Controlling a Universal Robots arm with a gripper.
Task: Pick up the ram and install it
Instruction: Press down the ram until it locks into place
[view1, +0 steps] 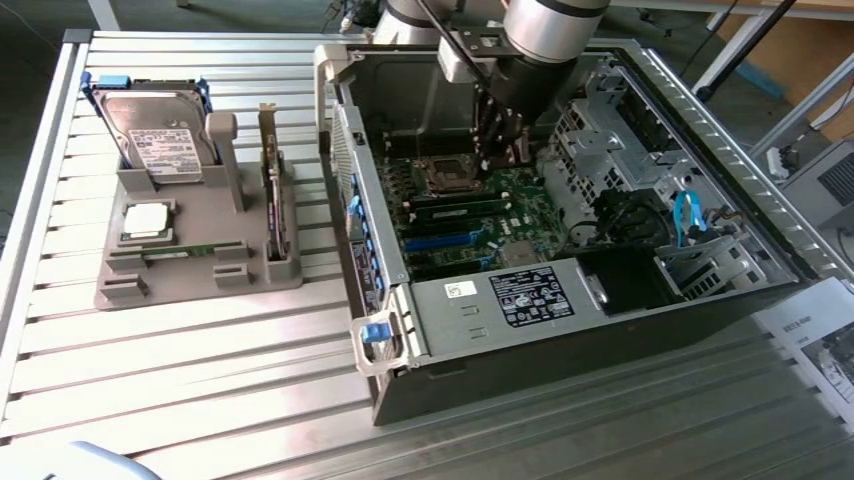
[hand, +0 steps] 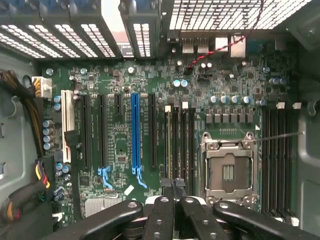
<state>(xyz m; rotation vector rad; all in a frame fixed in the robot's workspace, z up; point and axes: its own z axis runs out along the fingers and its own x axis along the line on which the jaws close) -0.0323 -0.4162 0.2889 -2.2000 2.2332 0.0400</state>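
Ram (view1: 180, 250) in gray holder (view1: 134, 292), long axis across exterior view's width

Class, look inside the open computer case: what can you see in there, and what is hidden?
Inside the computer case: a green motherboard, an empty processor socket, a blue slot, and the shut gripper above the memory slots. The arm covers the board behind it.

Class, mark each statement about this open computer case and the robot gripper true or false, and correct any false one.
1. The black robot gripper hangs over the grey plastic parts holder. False: it is inside the open computer case, above the green motherboard.
2. The gripper is wide open. False: it is shut.
3. The square metal processor socket is empty. True.
4. The silver hard drive stands upright in the holder. True.
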